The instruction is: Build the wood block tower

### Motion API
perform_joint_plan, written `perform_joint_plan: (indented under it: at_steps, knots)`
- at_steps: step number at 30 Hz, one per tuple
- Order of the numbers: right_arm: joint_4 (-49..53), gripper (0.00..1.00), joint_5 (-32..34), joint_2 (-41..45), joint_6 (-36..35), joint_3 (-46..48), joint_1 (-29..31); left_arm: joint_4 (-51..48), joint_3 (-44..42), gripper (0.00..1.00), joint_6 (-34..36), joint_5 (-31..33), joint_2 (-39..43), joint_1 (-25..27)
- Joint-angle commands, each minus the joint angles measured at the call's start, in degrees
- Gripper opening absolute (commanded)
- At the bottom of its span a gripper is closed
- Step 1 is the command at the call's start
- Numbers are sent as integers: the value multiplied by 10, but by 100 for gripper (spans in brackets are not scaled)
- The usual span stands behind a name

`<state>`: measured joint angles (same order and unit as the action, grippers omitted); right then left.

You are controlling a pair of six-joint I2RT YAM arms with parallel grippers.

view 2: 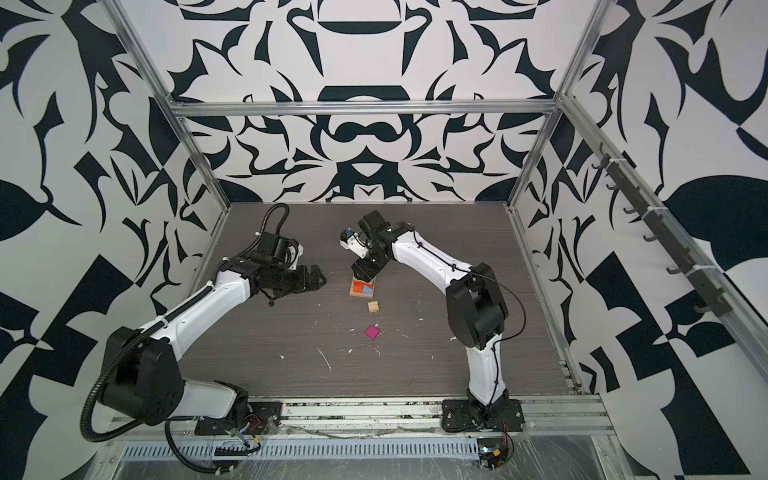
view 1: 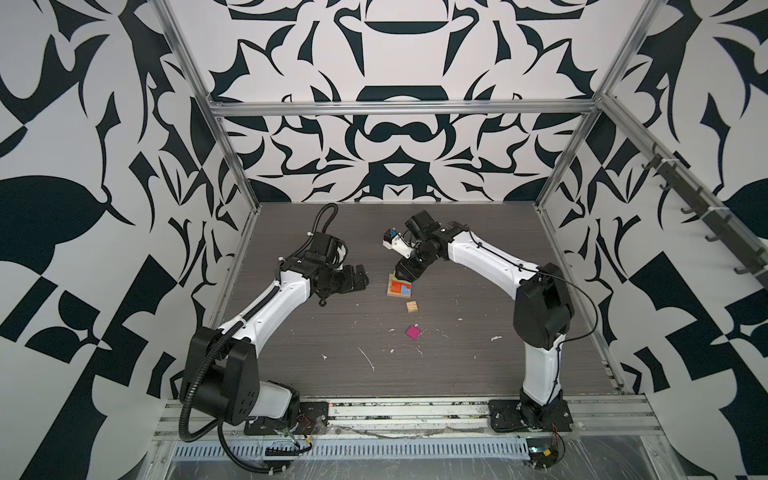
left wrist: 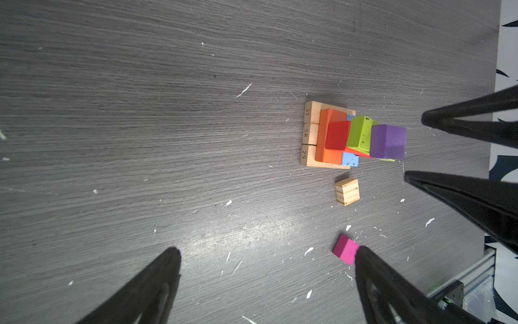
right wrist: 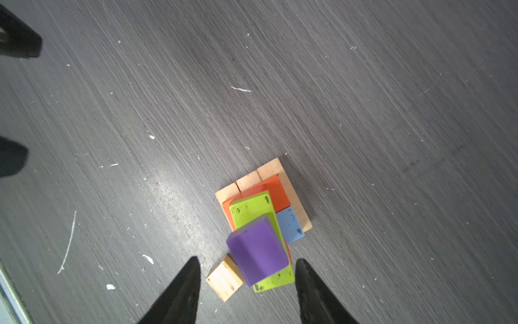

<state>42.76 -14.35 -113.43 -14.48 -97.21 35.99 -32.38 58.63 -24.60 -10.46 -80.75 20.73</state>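
Observation:
The wood block tower (view 1: pixel 400 287) (view 2: pixel 362 287) stands mid-table. It has a tan base (left wrist: pixel 309 134), then orange, red and blue blocks, then a lime-green block (right wrist: pixel 249 209). A purple cube (left wrist: pixel 388 141) (right wrist: pixel 258 249) sits on top. My right gripper (view 1: pixel 400 277) (right wrist: pixel 248 261) hovers just above the tower. It is open, with a gap between each finger and the purple cube. A tan cube (view 1: pixel 412 307) (right wrist: pixel 224 277) and a magenta cube (view 1: pixel 413 331) (left wrist: pixel 345 249) lie loose in front of the tower. My left gripper (view 1: pixel 362 281) (left wrist: pixel 267 249) is wide open and empty, left of the tower.
The dark wood-grain table (view 1: pixel 332 365) is flecked with white scratches. Aluminium frame posts (view 1: pixel 232 158) and patterned walls close it in on three sides. Both arm bases sit on the front rail (view 1: pixel 415 409).

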Motion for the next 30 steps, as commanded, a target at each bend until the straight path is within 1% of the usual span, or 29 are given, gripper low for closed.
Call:
perform_joint_plan:
  at_steps: [1, 14, 23, 30]
  knots:
    - [19, 60, 2, -1, -16, -32, 0, -8, 12, 100, 3, -1, 1, -3]
    - [32, 65, 31, -25, -32, -50, 17, -10, 12, 100, 5, 2, 2, -3]
    - [42, 65, 50, -36, -40, -60, 23, -10, 11, 99, 6, 3, 5, -3]
    - [44, 61, 64, -42, -40, -61, 24, -12, 12, 100, 5, 4, 8, -3]
